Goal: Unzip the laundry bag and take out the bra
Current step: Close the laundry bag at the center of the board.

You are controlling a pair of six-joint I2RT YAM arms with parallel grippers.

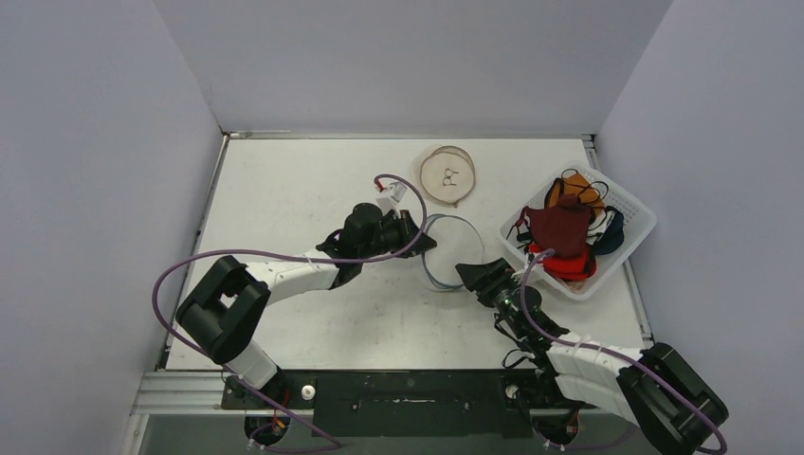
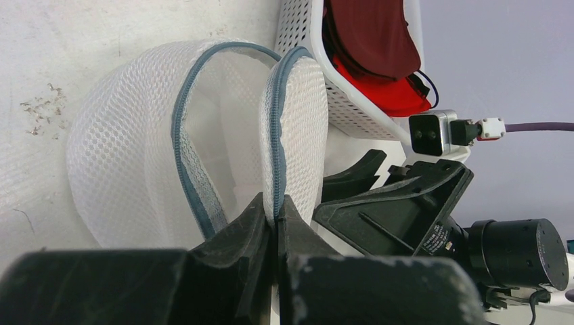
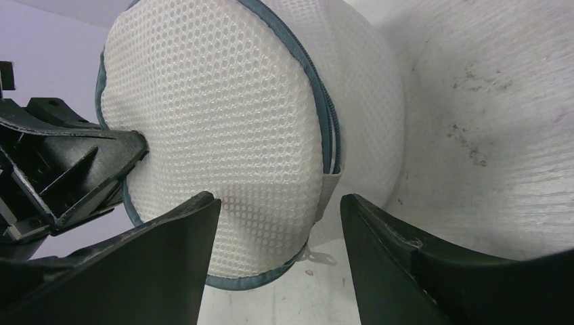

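I am clamping my left gripper (image 2: 277, 220) on the grey zip edge (image 2: 274, 135) of the laundry bag (image 3: 223, 115), soft, light mesh lying mid-table left of the basket (image 1: 626, 254), while holding my right gripper (image 3: 279, 223) with jaws apart around its near rim, probably the firmest hold.

Left tool (image 2: 277, 211) closed tight on the grey-blue zip edge (image 2: 273, 135) of the white mesh laundry bag (image 2: 122, 156), mouth gaping. Bag rests on the white worktop (image 2: 81, 40), just beside a white perforated basket (image 2: 352, 101) holding red garments (image 2: 376, 40).
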